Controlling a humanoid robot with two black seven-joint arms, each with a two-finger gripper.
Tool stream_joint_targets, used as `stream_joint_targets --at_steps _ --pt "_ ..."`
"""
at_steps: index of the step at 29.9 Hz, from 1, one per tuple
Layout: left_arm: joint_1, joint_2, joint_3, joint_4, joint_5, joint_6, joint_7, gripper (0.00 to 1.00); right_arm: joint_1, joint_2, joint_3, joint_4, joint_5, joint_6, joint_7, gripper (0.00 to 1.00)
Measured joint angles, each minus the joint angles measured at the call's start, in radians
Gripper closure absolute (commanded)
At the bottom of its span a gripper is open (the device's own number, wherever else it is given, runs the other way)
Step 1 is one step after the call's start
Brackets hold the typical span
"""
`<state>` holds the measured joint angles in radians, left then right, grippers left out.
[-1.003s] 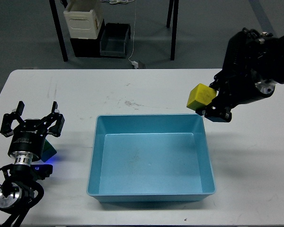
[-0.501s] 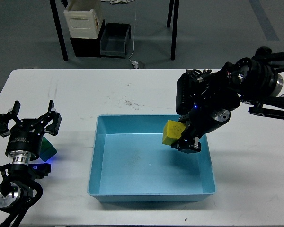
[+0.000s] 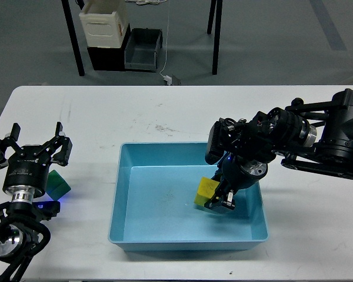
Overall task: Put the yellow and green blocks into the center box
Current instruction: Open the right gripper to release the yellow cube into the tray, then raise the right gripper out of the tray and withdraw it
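The yellow block (image 3: 206, 191) is low inside the blue center box (image 3: 165, 145), at its right side, close to the floor. My right gripper (image 3: 216, 198) reaches down into the box and is shut on the block. The green block (image 3: 59, 184) lies on the white table (image 3: 106, 117) at the far left, outside the box. My left gripper (image 3: 30, 147) is open with its fingers spread, just left of and above the green block, and is not touching it.
The box's left half holds nothing. Beyond the table's far edge, a white bin (image 3: 103, 23) and a dark crate (image 3: 143, 50) stand on the floor between black table legs (image 3: 73, 41).
My right arm carried the yellow block from outside the box's right rim over it and down into the box. My left gripper shifted slightly left, uncovering more of the green block.
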<state>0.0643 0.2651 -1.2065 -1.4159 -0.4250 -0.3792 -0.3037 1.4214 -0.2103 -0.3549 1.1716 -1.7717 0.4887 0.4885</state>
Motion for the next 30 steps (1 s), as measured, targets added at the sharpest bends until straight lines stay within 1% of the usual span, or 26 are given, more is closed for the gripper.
stream_joint_targets --at_steps 4,7,10,13,16,20,23,26,28,30 --pt "0.000 0.003 -0.001 0.000 0.000 0.000 0.002 0.00 -0.002 -0.008 0.015 0.000 0.019 0.000 0.000 0.03" --pt "-0.003 0.016 0.000 0.000 0.006 0.000 0.011 0.00 -0.002 -0.038 0.082 -0.001 0.024 0.000 0.000 0.03" --pt "-0.021 0.065 0.005 0.000 0.016 0.000 0.017 0.00 -0.009 -0.089 0.208 -0.004 0.044 0.000 0.000 0.03" --pt "-0.043 0.148 0.008 0.000 0.040 -0.004 0.023 0.00 -0.040 -0.113 0.360 -0.014 0.065 0.000 0.000 0.03" --pt "-0.078 0.224 0.009 0.008 0.093 -0.014 0.027 0.00 -0.108 -0.113 0.530 -0.017 0.071 0.000 0.000 0.02" --pt "-0.145 0.299 0.008 0.043 0.138 -0.016 0.029 0.00 -0.261 -0.078 0.732 -0.009 0.073 -0.008 0.000 0.01" --pt "-0.192 0.366 0.002 0.069 0.137 -0.018 0.029 0.00 -0.374 -0.028 0.846 -0.006 0.073 -0.090 0.000 0.01" --pt "-0.249 0.404 -0.031 0.097 0.126 -0.019 0.027 0.00 -0.475 0.031 0.952 -0.004 0.091 -0.207 0.000 0.00" --pt "-0.284 0.413 -0.054 0.149 0.124 -0.021 0.029 0.00 -0.538 0.073 1.020 -0.004 0.132 -0.271 0.000 0.00" --pt "-0.325 0.426 -0.062 0.211 0.132 -0.023 0.035 0.00 -0.593 0.103 1.081 0.003 0.199 -0.308 0.000 0.00"
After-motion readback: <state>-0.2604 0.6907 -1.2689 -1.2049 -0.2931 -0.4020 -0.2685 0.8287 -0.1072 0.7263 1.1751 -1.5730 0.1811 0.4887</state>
